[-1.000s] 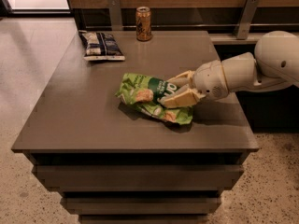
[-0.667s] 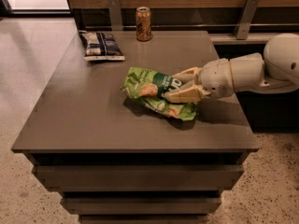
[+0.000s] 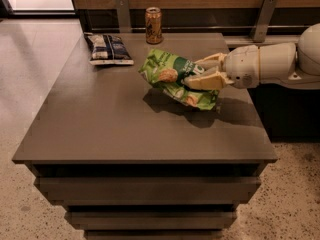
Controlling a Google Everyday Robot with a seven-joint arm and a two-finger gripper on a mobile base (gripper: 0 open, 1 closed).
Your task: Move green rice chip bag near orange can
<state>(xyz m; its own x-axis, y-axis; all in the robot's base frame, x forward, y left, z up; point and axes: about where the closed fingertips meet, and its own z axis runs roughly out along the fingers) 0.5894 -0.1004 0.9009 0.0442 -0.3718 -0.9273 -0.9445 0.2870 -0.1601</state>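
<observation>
Green rice chip bag (image 3: 167,71) is held right of centre frame, apparently lifted off the tabletop (image 3: 100,124), judging by the shadow under it. Gripper (image 3: 196,74) is clamped on the bag's right end, one finger above and one below. Orange can (image 3: 153,25) stands upper centre at the back edge, near the bag but apart from it. Bag should be carried up-frame and set down just short of the can, without tipping it. Blue-and-white snack bag (image 3: 108,49), upper left, is to be avoided.

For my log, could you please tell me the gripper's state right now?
Gripper: shut on the crinkled bright green rice chip bag, over the right half of the dark grey table.
</observation>
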